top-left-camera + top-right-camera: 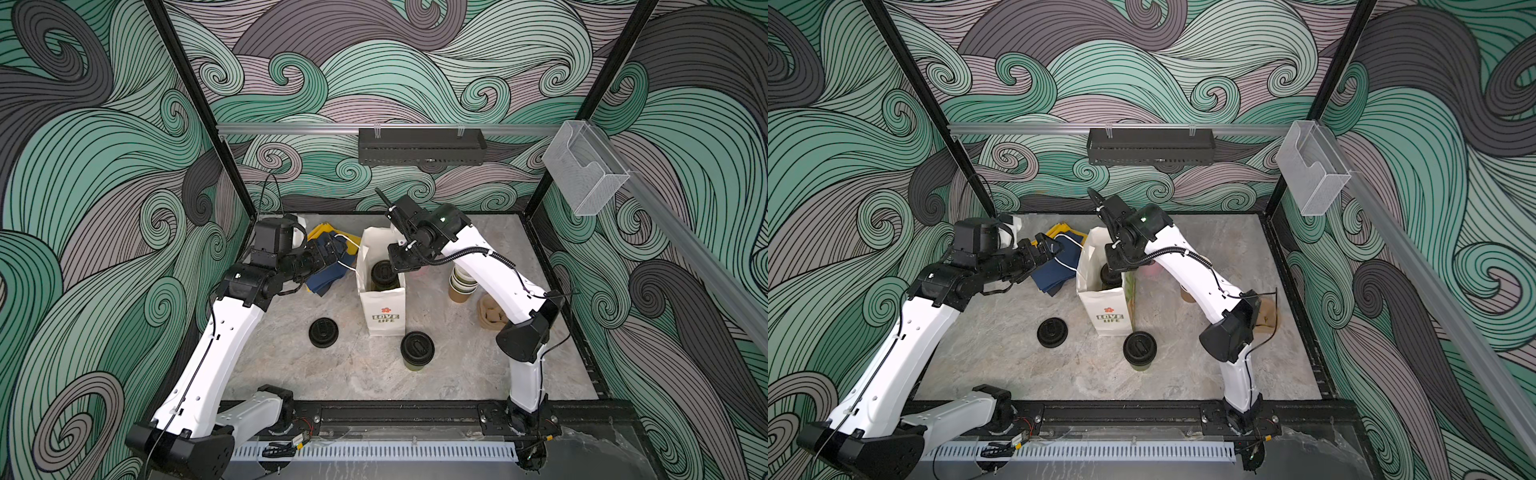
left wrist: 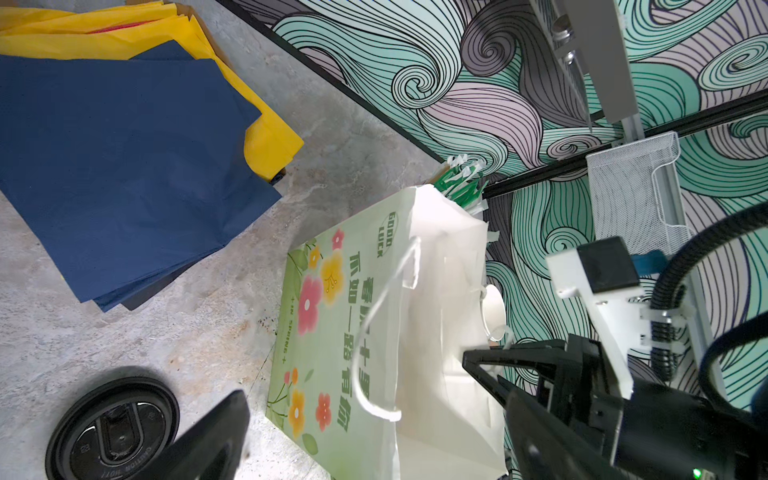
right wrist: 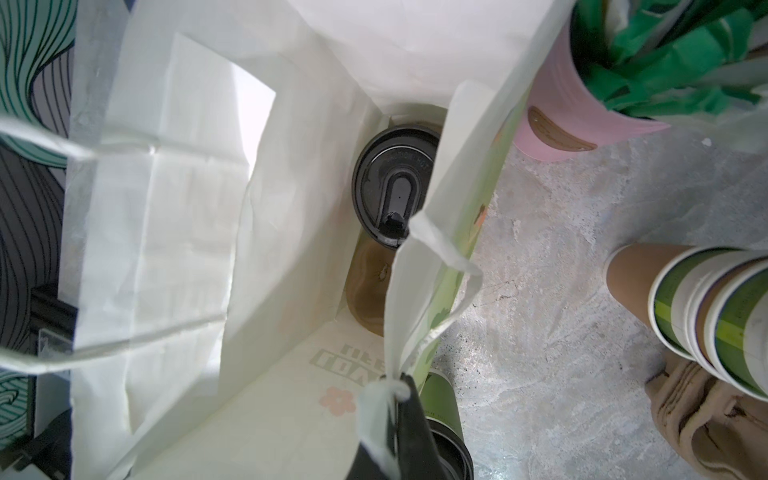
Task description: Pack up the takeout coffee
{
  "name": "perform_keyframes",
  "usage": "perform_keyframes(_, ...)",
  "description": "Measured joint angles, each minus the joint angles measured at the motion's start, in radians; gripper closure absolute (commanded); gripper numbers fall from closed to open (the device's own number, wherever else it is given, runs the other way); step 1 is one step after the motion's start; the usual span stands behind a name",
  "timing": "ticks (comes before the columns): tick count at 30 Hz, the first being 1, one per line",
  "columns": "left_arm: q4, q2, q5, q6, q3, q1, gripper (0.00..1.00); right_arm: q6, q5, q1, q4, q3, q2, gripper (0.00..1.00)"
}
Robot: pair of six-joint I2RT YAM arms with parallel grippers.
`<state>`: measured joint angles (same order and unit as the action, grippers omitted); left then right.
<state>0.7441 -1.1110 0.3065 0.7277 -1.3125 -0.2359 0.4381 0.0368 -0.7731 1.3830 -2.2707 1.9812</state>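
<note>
Right wrist view: right gripper [image 3: 398, 392] clamped on bag rim, one lidded cup [image 3: 392, 183] inside bag [image 3: 166, 187]. Left gripper [image 2: 355, 378] spread, empty. Next likely: second cup [image 1: 417, 351] into bag.

The tall white paper bag [image 1: 382, 309] shows a red flower and dark green lettering on its narrow face, pale green with pink, yellow and orange blossoms on its broad side, and a white ribbon handle [image 3: 446, 249]. Inside is a brown paper cup with a glossy black sip lid [image 1: 383, 273]; a second, olive-green, black-lidded cup [image 1: 417, 349] stands at five o'clock. At eight o'clock is a loose round black plastic lid [image 1: 323, 332], at ten o'clock a pile of navy and yellow paper napkins [image 2: 124, 166], at three o'clock a stack of green, white and brown paper cups [image 1: 460, 284]. The flat stone-look tabletop [image 1: 332, 374] is mottled grey.
</note>
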Motion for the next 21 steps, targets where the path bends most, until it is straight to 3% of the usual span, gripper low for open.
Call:
perform_keyframes(5,-0.014,-0.003,0.015,0.018,0.0,0.0,0.03,-0.091,0.079,0.055,-0.004,0.0,0.002,1.0)
perform_keyframes(8,-0.031,-0.019,0.042,0.025,0.001,0.0,0.09,-0.112,0.09,0.08,-0.004,0.001,0.002,1.0)
perform_keyframes(10,-0.051,-0.034,0.071,0.029,0.005,0.0,0.13,-0.119,0.087,0.09,-0.005,0.008,0.002,0.92)
perform_keyframes(14,-0.089,-0.081,0.145,0.042,0.014,0.0,0.4,-0.115,0.061,0.093,0.01,0.014,0.002,0.63)
perform_keyframes(16,-0.098,-0.106,0.171,0.044,0.016,0.0,0.5,-0.108,0.042,0.092,0.027,0.014,0.002,0.57)
perform_keyframes(18,-0.108,-0.121,0.196,0.046,0.021,0.0,0.6,-0.1,0.029,0.092,0.042,0.014,0.002,0.56)
perform_keyframes(21,-0.115,-0.127,0.231,0.046,0.024,0.0,0.78,-0.085,0.011,0.092,0.056,0.014,-0.001,0.63)
